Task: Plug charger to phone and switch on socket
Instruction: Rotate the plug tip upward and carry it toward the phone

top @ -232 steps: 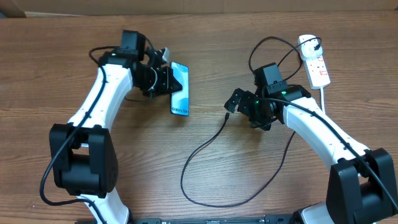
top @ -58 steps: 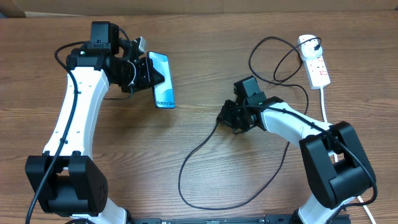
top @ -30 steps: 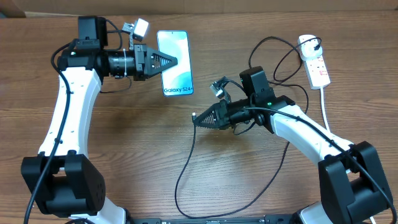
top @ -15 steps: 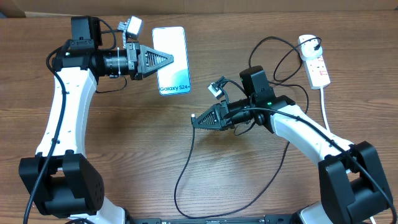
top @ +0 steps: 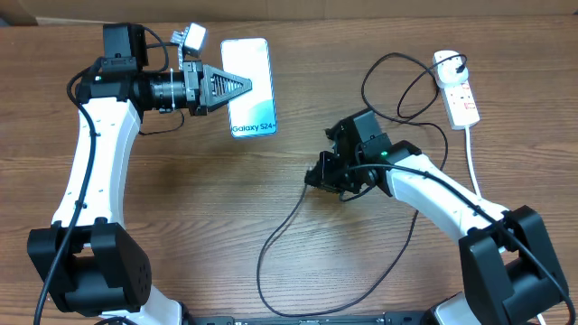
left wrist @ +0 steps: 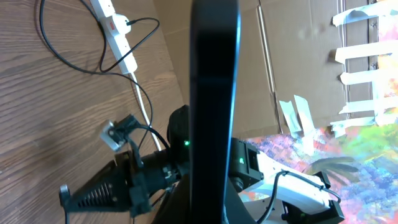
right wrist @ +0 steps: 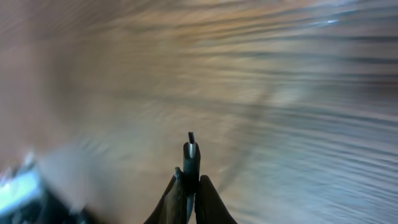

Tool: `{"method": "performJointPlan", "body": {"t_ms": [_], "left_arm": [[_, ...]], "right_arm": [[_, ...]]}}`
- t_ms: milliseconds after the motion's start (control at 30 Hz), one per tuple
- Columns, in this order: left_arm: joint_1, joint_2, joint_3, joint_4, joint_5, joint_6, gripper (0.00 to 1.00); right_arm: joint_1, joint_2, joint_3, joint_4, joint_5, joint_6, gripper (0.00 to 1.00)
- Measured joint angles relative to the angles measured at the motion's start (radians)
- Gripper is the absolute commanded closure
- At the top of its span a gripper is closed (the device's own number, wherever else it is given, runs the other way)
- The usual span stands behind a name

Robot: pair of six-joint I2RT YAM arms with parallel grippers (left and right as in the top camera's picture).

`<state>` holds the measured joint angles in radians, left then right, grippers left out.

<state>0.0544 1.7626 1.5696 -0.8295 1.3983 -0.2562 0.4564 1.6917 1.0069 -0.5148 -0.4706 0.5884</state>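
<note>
Your left gripper (top: 246, 87) was shut on the phone's (top: 257, 63) long edge, and it appeared to hold the phone off the table, screen up. Your right gripper (right wrist: 188, 182) was shut on the charger's (right wrist: 191, 154) small tip, which stuck out past the fingers, well apart from the phone. Further out, the cable's black plug seemed seated in the socket (top: 461, 99) at the far right. Both pieces were in hand; mating tip to phone and flipping the switch looked left to do.
</note>
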Motion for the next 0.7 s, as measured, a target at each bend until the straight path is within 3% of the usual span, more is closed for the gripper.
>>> {"method": "performJointPlan", "body": {"t_ms": [300, 367, 467, 500, 700], "left_arm": [[0.000, 0.000, 0.000, 0.000, -0.016, 0.000, 0.96], [0.000, 0.000, 0.000, 0.000, -0.021, 0.000, 0.96], [0.000, 0.000, 0.000, 0.000, -0.023, 0.000, 0.96], [0.000, 0.000, 0.000, 0.000, -0.023, 0.000, 0.96], [0.000, 0.000, 0.000, 0.000, -0.023, 0.000, 0.96]], "right_arm": [[0.010, 0.050, -0.055, 0.006, 0.248, 0.191, 0.96], [0.010, 0.071, -0.059, 0.010, 0.266, 0.219, 0.89], [0.010, 0.089, -0.060, 0.030, 0.274, 0.244, 0.65], [0.010, 0.089, -0.059, 0.041, 0.273, 0.255, 0.61], [0.011, 0.087, -0.053, 0.050, 0.272, 0.272, 0.63]]}}
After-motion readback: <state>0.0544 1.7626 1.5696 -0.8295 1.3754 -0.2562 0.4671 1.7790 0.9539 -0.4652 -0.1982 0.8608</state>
